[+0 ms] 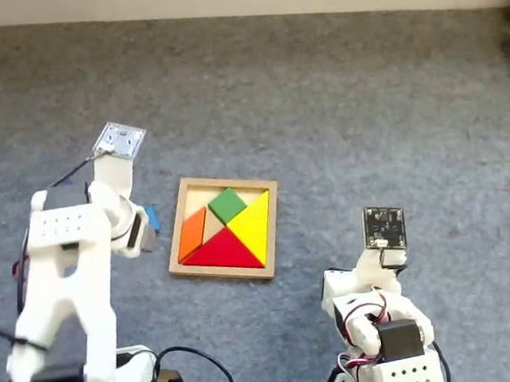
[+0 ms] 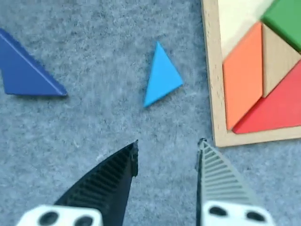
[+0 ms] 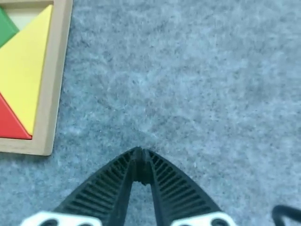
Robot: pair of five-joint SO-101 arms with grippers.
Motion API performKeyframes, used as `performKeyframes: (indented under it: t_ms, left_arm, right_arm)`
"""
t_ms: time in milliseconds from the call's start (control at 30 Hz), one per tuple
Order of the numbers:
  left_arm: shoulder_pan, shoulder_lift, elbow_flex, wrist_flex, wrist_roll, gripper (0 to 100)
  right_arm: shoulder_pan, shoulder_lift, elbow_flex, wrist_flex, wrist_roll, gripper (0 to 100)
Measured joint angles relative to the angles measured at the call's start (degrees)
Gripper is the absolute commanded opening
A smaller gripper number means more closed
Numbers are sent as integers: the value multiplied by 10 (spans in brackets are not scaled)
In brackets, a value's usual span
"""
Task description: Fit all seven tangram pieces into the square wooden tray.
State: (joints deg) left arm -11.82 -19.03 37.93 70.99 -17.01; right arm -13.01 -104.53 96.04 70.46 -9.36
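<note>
Seen from above, the square wooden tray (image 1: 274, 230) lies on the grey carpet (image 1: 363, 101) between my two arms. In it I see a flat orange parallelogram (image 1: 190, 235), a green square (image 1: 228, 204), a large yellow triangle (image 1: 253, 225) and a large red triangle (image 1: 224, 250), all touching each other. Among them is a tan triangular patch (image 1: 211, 224), and I cannot tell if it is a piece or the bare floor of the tray. My left arm (image 1: 65, 261) stands just beside the tray on the orange side, and a bit of the small light blue triangle (image 1: 153, 219) shows next to it. My right arm (image 1: 378, 323) is near the tray's yellow corner. In my left wrist view, my left gripper (image 2: 168, 142) hangs over the carpet with its jaws wide apart and nothing between them. The light blue triangle lies flat on the carpet beyond the fingertips, near the tray rim but apart from it. A dark blue triangle (image 2: 26, 73) lies farther from the tray, well apart from the light blue one. The corner of the tray next to the orange parallelogram is bare pale wood. In my right wrist view, my right gripper (image 3: 140, 153) has its jaws pressed together on nothing, above bare carpet, beside the tray corner where the yellow triangle sits.
</note>
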Motion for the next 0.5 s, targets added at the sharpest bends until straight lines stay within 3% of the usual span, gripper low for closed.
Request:
performKeyframes:
  t_ms: [500]
  left_arm:
    - [9, 251, -142, -49, 0, 231]
  right_arm:
    - [0, 0, 0, 0, 0, 4]
